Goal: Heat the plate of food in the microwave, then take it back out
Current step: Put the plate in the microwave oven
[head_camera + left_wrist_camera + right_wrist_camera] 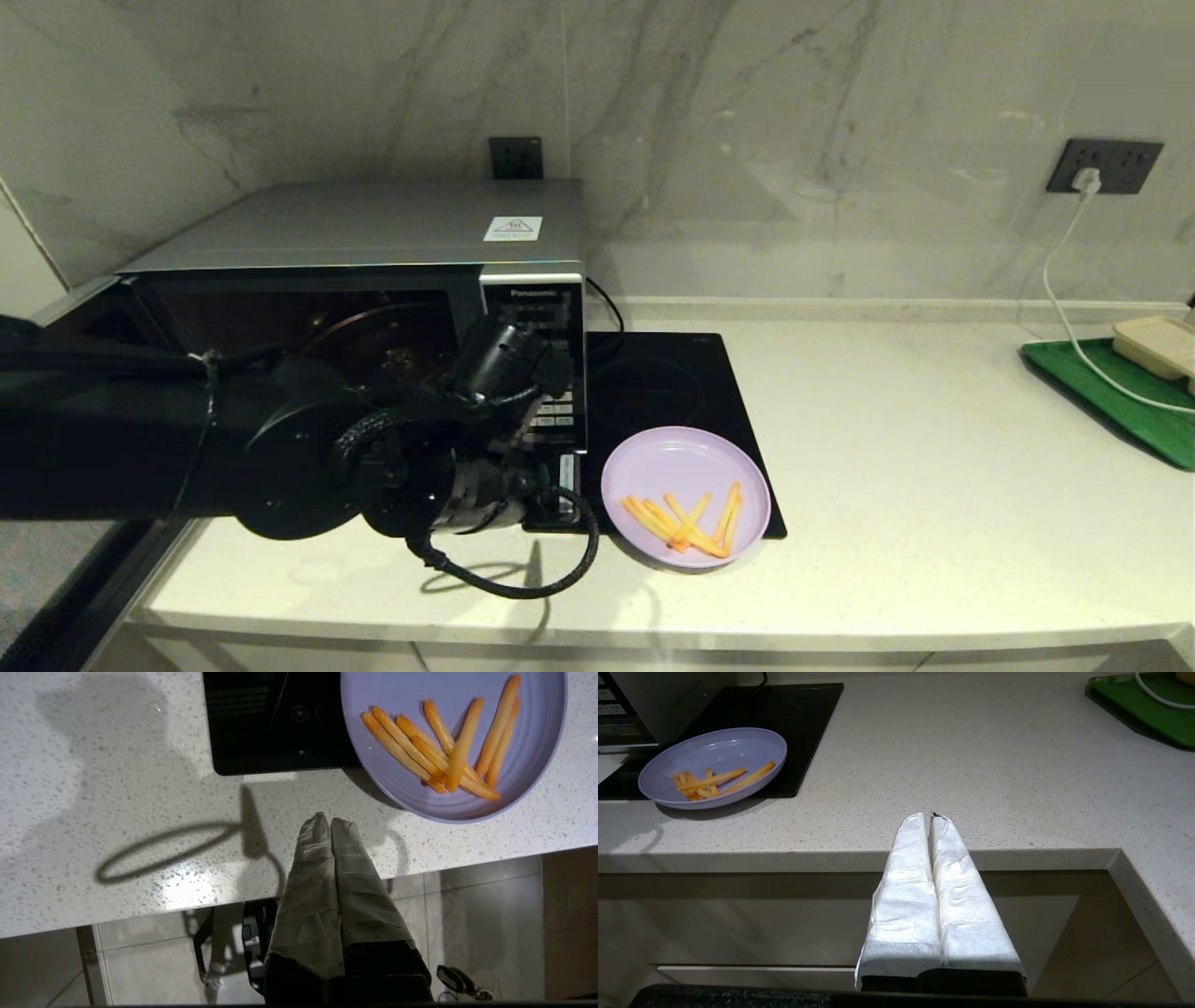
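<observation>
The right gripper point(930, 820) was held pressed together and empty, nearly level, its fingertips higher than the countertop. Nearer the work, the left gripper point(331, 826), likewise pinched with nothing between its fingers, hovered just beside the plate of food point(686, 496), which overlapped the hob point(653, 392). Behind stood the microwave point(373, 280), door seemingly open.
</observation>
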Available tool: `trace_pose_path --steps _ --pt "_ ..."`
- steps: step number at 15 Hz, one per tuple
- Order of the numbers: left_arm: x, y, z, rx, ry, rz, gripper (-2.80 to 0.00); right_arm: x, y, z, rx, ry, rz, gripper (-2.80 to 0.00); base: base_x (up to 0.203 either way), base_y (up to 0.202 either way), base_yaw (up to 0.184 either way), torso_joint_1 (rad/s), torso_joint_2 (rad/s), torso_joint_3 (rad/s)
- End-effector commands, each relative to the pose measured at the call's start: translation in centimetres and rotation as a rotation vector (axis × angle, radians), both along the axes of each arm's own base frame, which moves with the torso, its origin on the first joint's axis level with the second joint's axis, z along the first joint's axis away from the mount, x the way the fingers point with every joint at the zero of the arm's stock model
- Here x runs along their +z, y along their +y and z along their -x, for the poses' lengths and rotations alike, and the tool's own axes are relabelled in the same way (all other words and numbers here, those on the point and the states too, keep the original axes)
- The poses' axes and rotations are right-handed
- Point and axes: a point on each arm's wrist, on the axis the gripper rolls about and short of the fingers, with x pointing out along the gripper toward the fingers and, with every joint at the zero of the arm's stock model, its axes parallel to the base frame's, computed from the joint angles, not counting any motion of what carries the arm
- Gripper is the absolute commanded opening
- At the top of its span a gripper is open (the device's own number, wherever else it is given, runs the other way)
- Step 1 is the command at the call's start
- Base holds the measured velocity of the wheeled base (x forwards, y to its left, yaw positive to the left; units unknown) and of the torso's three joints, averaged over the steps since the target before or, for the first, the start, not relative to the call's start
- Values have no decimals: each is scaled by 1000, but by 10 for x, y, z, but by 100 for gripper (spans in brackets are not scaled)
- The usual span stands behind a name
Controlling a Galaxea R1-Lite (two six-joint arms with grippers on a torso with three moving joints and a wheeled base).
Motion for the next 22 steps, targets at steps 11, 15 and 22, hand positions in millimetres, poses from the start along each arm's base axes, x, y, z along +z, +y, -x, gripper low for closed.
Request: trace_pose_path --steps 11,15,22 --pt "-8 -34 -27 40 84 19 0 0 0 0 0 0 -1 -280 0 0 0 0 0 0" --pt "-24 -50 -45 108 154 3 0 0 0 0 0 0 -1 -280 0 0 0 0 0 0" --pt "-34 -57 -74 150 173 -14 0 0 0 0 0 0 1 -280 0 0 0 0 0 0"
